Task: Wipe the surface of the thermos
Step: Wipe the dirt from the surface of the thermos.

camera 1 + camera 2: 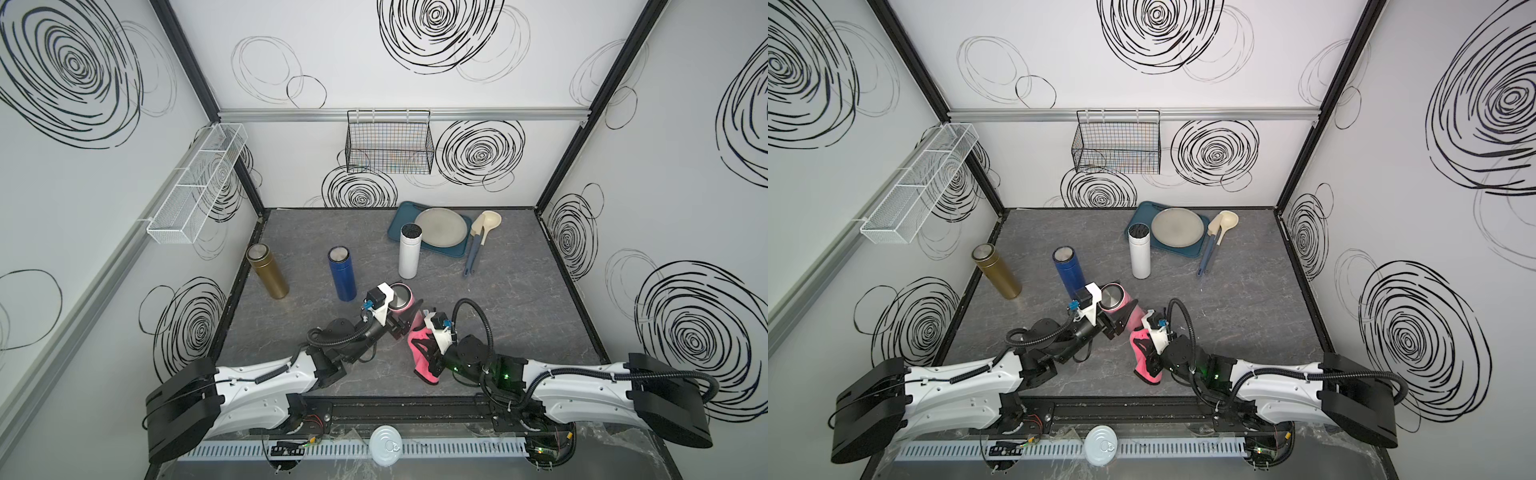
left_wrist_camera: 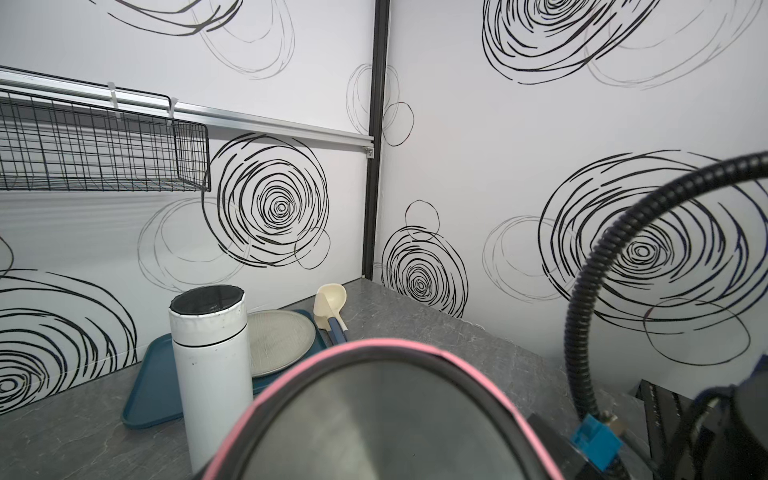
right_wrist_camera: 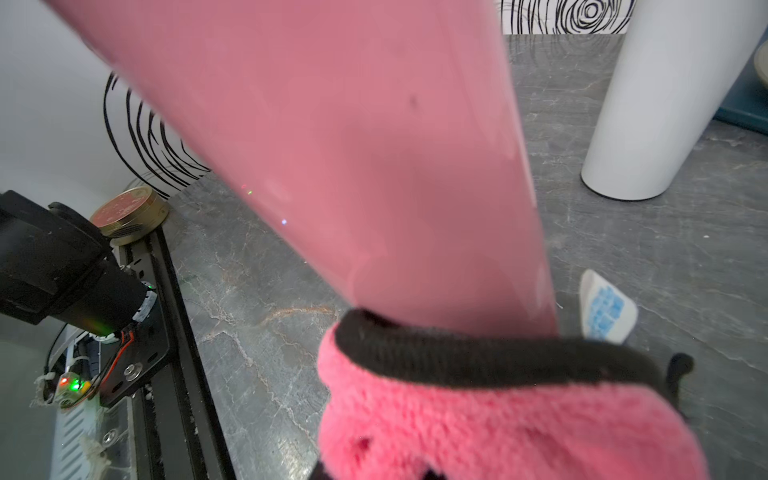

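Note:
The pink thermos (image 1: 405,301) with a steel lid is tilted above the table near the front middle, seen in both top views (image 1: 1115,299). My left gripper (image 1: 400,327) is shut on its body from the left; its lid (image 2: 386,415) fills the bottom of the left wrist view. A fluffy pink cloth with black trim (image 1: 422,372) is wrapped around my right gripper (image 1: 427,353), which is shut on it. The cloth (image 3: 498,415) presses against the lower part of the thermos body (image 3: 353,145). The cloth hides the right fingers.
A gold thermos (image 1: 268,270), a blue thermos (image 1: 341,272) and a white thermos (image 1: 409,251) stand behind. A blue tray (image 1: 401,216) with a plate, a cream spoon (image 1: 484,224) and a spatula lie at the back right. A black wire basket (image 1: 388,141) hangs on the back wall.

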`<move>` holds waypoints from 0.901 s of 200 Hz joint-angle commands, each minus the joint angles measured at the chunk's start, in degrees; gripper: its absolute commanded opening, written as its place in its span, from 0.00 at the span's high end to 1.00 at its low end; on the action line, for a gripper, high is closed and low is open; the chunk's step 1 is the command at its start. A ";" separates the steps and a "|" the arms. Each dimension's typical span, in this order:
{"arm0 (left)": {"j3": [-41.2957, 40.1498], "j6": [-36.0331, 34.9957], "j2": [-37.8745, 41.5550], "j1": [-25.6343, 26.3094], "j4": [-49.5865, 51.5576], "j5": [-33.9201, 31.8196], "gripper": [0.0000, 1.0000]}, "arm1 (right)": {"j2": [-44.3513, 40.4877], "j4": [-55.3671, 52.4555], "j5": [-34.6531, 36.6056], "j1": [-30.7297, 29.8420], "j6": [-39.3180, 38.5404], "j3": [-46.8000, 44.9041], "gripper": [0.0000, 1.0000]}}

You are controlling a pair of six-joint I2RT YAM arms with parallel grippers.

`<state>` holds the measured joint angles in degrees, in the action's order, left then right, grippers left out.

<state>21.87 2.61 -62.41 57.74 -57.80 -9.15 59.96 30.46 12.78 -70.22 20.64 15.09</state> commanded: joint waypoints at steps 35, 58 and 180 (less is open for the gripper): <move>2.51 4.11 -0.40 0.67 -9.08 6.44 1.00 | -4.68 11.52 -2.42 1.24 -2.33 4.55 1.00; 2.13 4.20 -0.64 0.54 -9.99 7.18 1.00 | -0.27 12.45 -2.02 4.73 2.74 1.32 1.00; 1.83 4.26 -2.07 0.27 -13.57 11.16 1.00 | -3.27 14.12 -7.36 6.82 5.21 2.30 1.00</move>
<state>22.94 2.81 -64.53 56.38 -66.00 -5.74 54.83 38.06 2.74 -64.97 24.27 15.99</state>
